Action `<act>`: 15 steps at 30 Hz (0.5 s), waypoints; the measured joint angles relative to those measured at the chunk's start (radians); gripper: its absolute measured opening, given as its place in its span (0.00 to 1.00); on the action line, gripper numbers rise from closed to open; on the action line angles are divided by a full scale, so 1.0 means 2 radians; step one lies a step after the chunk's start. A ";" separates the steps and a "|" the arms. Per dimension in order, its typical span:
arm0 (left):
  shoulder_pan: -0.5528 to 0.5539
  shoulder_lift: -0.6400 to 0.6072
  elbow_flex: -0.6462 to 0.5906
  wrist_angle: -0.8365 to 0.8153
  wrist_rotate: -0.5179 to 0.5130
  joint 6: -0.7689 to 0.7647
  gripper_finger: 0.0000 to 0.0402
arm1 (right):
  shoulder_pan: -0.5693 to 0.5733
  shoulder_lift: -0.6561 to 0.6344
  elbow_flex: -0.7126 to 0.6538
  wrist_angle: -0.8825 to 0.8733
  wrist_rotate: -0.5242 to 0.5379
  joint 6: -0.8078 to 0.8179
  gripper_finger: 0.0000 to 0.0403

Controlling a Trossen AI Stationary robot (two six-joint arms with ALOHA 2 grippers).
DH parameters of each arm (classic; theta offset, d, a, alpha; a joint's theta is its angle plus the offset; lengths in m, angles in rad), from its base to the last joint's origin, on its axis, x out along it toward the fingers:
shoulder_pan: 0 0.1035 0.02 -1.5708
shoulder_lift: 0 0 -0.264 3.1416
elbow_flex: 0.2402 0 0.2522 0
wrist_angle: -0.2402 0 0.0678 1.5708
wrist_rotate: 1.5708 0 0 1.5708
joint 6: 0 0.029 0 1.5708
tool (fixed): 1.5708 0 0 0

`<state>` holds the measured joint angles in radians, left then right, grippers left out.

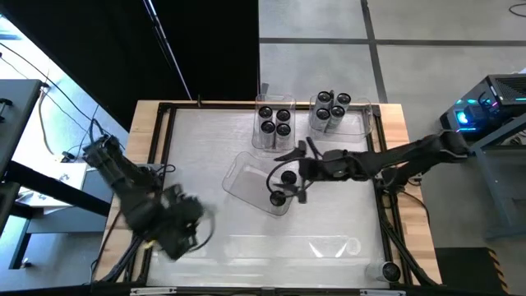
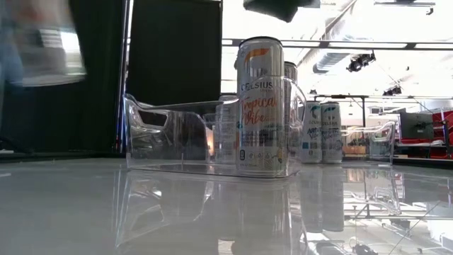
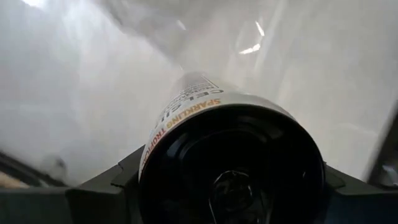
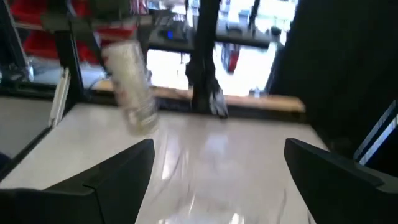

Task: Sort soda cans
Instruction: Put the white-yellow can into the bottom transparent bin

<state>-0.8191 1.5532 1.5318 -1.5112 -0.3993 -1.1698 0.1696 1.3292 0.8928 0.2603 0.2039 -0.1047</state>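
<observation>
My left gripper (image 1: pixel 181 226) is over the table's near left part, shut on a silvery soda can (image 3: pixel 186 99) whose dark round end (image 3: pixel 230 168) faces the wrist camera. The same can (image 4: pixel 129 84) shows lifted in the right wrist view and as a blur (image 2: pixel 42 42) in the low view. My right gripper (image 1: pixel 283 177) hovers open above a tilted clear tray (image 1: pixel 246 177) at the table's middle. Two cans (image 1: pixel 288 176) (image 1: pixel 277 197) stand on their bases in that tray. In the right wrist view its fingers (image 4: pixel 118 177) stand wide apart and touch nothing. My left gripper pinches the soda can between its two fingers (image 3: pixel 106 190), one on either side of the can's wall close to the dark end (image 3: pixel 155 149). The can is lifted clear of the table, and in the right wrist view it hangs slightly tilted.
Two clear trays at the far edge hold several cans each (image 1: pixel 274 122) (image 1: pixel 331 111). A single can (image 1: pixel 389 270) stands at the near right corner. A dark frame (image 1: pixel 164 131) rims the table.
</observation>
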 joint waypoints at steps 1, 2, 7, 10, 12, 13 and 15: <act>0.023 0.000 0.006 0.000 -0.005 0.039 0.61 | 0.001 -0.013 0.000 -0.029 0.001 0.011 0.88; 0.046 0.000 0.010 -0.001 -0.008 0.080 0.61 | 0.001 -0.025 0.000 -0.058 0.001 0.024 0.88; 0.178 -0.006 0.014 0.020 -0.016 0.272 0.61 | 0.001 -0.069 0.000 -0.201 -0.003 0.098 0.88; 0.260 -0.010 0.014 0.067 0.002 0.381 0.61 | 0.004 -0.086 0.000 -0.273 -0.005 0.134 0.88; 0.309 -0.010 0.013 0.103 0.028 0.447 0.61 | 0.010 -0.093 0.000 -0.303 -0.006 0.149 0.88; 0.330 -0.010 0.013 0.122 0.041 0.475 0.61 | 0.013 -0.096 0.000 -0.313 -0.007 0.155 0.88; 0.364 -0.010 0.014 0.150 0.072 0.518 0.61 | 0.019 -0.098 0.000 -0.317 -0.007 0.164 0.88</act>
<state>-0.0908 1.5329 1.5593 -1.2116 -0.2561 -0.1343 0.2069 1.1324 0.8928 -0.3734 0.1906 0.2223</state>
